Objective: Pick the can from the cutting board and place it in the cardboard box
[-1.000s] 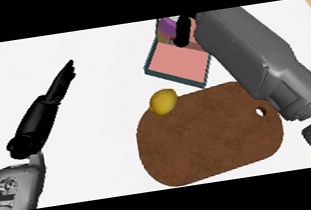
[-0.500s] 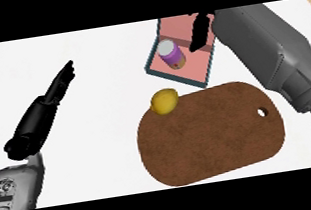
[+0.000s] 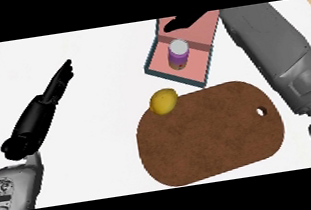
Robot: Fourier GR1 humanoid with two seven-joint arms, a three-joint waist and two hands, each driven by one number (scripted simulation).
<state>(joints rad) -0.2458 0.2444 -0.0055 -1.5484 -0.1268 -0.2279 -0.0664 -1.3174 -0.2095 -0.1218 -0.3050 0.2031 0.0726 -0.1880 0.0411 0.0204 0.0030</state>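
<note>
Right hand (image 3: 185, 20) hovers over the far end of the box (image 3: 201, 65), its dark fingers loosely spread and holding nothing; the can (image 3: 178, 53) stands apart from it, below the fingertips. Largest on the white counter (image 3: 103, 84) is the brown cutting board (image 3: 212, 136), which carries no can, only a yellow lemon (image 3: 162, 101) at its upper left edge. Next comes the box, pink inside with a dark rim, just beyond the board. Inside it the can stands upright, purple-sided with a pale grey top. Placing looks done, by my judgement; the next move calls for lifting the hand straight away without brushing the can. Left hand (image 3: 40, 114) rests at the left, fingers straight.
</note>
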